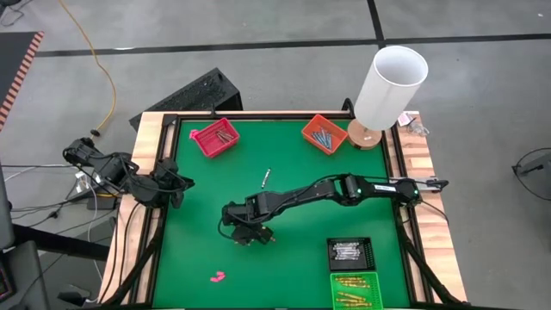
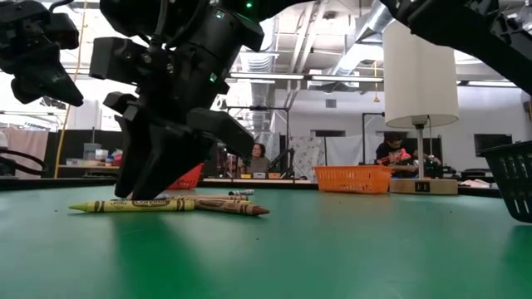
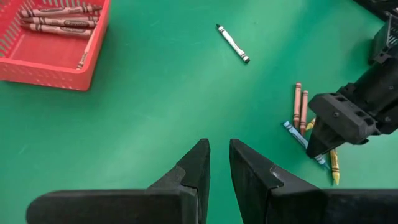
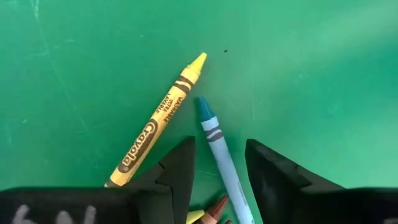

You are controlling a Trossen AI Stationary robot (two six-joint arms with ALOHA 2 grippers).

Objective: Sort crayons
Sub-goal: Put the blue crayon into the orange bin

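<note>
Robot arm reaches into the last loose crayons on a green table [image 1: 284,258], sorting part done.

The right arm stretches to mid-table, its gripper [image 4: 219,163] low over a small pile [image 3: 309,127], jaws open astride a blue crayon [image 4: 221,155] but not yet gripping it; a yellow crayon [image 4: 158,121] lies just beside. The left gripper [image 3: 219,163] waits at the table's left edge, jaws nearly closed and empty. Four trays sit near the table's edges and already hold crayons: red [image 1: 214,138], orange [image 1: 324,133], black [image 1: 350,252], green [image 1: 355,289]. Left to sort, by the look of it: the pile and one white crayon [image 3: 232,43] lying apart. A lamp [image 1: 389,86] crowds the far right corner; open felt surrounds the pile.
</note>
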